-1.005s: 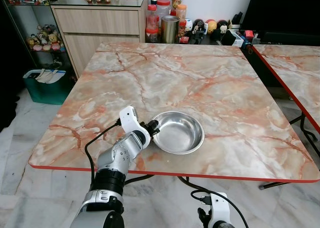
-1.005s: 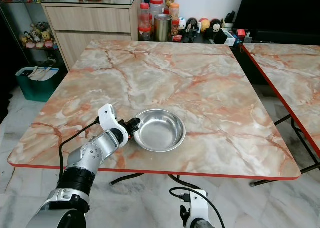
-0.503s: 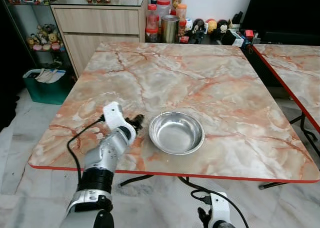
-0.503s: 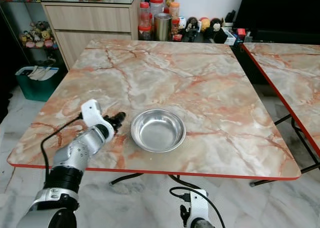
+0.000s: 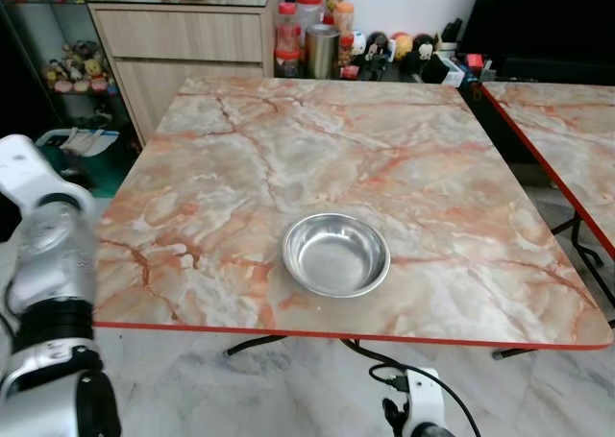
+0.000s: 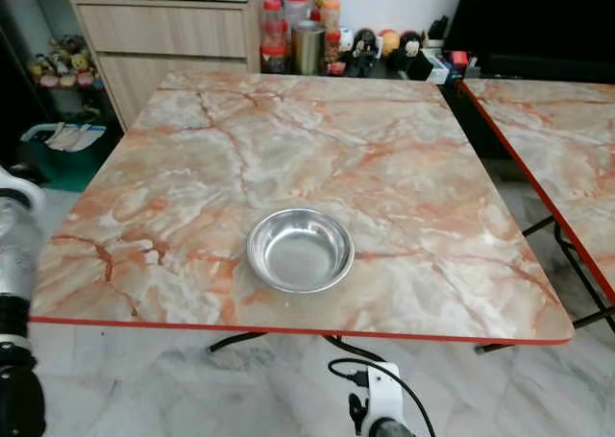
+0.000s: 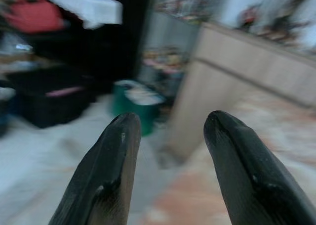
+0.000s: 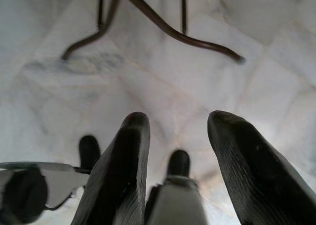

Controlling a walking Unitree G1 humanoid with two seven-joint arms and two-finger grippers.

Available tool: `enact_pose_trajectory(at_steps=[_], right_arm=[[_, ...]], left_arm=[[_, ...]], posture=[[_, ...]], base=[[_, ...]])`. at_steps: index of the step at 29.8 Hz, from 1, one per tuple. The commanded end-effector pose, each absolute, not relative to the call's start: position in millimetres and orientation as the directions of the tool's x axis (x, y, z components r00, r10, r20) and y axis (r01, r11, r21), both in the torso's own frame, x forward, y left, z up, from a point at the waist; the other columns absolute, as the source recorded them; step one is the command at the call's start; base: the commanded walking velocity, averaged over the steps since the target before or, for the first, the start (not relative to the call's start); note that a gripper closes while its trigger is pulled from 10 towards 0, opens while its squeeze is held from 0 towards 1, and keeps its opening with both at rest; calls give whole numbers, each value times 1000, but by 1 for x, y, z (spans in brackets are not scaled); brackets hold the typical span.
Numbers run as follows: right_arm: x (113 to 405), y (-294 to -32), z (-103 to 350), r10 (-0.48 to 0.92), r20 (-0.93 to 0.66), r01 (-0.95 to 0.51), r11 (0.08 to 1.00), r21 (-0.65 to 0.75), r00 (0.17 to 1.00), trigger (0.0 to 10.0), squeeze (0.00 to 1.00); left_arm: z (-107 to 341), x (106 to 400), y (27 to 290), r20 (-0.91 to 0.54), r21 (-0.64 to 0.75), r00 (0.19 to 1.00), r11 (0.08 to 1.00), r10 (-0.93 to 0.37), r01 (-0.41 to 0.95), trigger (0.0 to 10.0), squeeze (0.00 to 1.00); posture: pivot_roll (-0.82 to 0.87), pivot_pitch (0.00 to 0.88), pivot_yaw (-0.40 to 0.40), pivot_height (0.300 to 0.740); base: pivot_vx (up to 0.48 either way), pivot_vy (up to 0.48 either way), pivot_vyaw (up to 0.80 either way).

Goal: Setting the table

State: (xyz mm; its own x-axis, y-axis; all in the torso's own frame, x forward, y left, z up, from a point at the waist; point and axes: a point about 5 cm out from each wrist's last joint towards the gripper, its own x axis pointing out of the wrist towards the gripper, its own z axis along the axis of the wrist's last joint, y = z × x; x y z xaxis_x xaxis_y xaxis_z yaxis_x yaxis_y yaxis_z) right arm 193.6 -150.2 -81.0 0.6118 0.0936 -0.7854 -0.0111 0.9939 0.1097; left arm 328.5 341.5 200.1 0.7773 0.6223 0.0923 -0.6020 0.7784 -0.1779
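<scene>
A shiny steel bowl (image 5: 336,254) sits empty and upright on the marble table (image 5: 317,139), near its front edge. My left arm (image 5: 43,264) is raised at the far left, off the table's left side and well apart from the bowl. In the left wrist view the left gripper (image 7: 170,131) is open with nothing between its black fingers (image 7: 106,180), facing a blurred cabinet and green bin. The right arm (image 5: 420,420) hangs low below the table's front edge. Its gripper (image 8: 177,131) is open over the floor tiles.
A wooden cabinet (image 5: 183,43) stands behind the table, with jars, a steel canister (image 5: 322,51) and small figurines beside it. A green bin (image 5: 72,149) is on the floor at the left. A second marble table (image 5: 567,130) stands to the right. Table legs (image 8: 168,27) cross the floor.
My left gripper has let go of the bowl's rim and pulled back leftward off the table; the arm now stands at the far left. The bowl stays in place.
</scene>
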Motion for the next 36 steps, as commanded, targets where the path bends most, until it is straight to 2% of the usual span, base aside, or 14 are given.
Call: enact_pose_trajectory(at_steps=[1,5,6,7,12,17,19,20,23,24,26,27,32,36], right_arm=[[188,-155,-83,77,-797,5,995,100,599,10000,0],[187,-155,-84,78,-799,6,995,102,596,10000,0],[187,-155,-84,78,-799,6,995,102,596,10000,0],[186,-154,-85,79,-800,6,995,103,595,10000,0],[186,-154,-85,81,-801,5,995,104,593,10000,0],[185,-154,-85,80,-802,8,994,105,592,10000,0],[185,-154,-85,79,-802,9,994,105,592,10000,0],[184,-154,-85,78,-802,10,994,105,592,10000,0],[184,-154,-85,76,-803,13,995,103,592,10000,0],[184,-154,-85,76,-803,13,995,103,592,10000,0],[184,-155,-85,73,-803,15,995,101,591,10000,0],[184,-155,-85,73,-803,15,995,101,591,10000,0],[184,-156,-86,70,-806,14,995,97,588,10000,0],[184,-157,-86,67,-806,16,995,95,587,10000,0]], left_arm=[[189,311,367,72,-75,695,699,715,-711,10000,0],[173,286,394,95,209,614,588,783,-782,10000,0],[173,286,394,95,209,614,588,783,-782,10000,0],[156,270,405,81,356,563,503,823,-788,10000,0],[114,242,413,-28,426,495,458,869,-780,10000,0],[68,214,408,-130,564,409,407,903,-719,10000,0],[52,208,401,-210,576,409,450,888,-682,10000,0],[36,203,394,-291,579,414,503,863,-641,10000,0],[-9,194,357,-550,506,477,728,686,-463,10000,0],[-9,194,357,-550,506,477,728,686,-463,10000,0],[-30,199,324,-634,440,558,843,536,-309,10000,0],[-30,199,324,-634,440,558,843,536,-309,10000,0],[-52,198,281,-737,321,569,930,365,-180,10000,0],[-58,198,267,-763,266,568,951,309,-160,10000,0]], posture=[[61,0,-41,740],[65,0,-39,740],[65,0,-39,740],[68,0,-38,740],[66,0,-37,740],[64,0,-36,740],[64,0,-35,740],[63,0,-34,740],[56,0,-32,740],[56,0,-32,740],[58,0,-33,740],[58,0,-33,740],[52,0,-36,740],[49,0,-35,740]], base=[[0,0,0],[0,0,0],[0,0,0],[0,0,0],[0,0,0],[0,0,0],[0,0,0],[0,0,0],[0,0,0],[0,0,0],[0,0,0],[0,0,0],[0,0,0],[0,0,0]])
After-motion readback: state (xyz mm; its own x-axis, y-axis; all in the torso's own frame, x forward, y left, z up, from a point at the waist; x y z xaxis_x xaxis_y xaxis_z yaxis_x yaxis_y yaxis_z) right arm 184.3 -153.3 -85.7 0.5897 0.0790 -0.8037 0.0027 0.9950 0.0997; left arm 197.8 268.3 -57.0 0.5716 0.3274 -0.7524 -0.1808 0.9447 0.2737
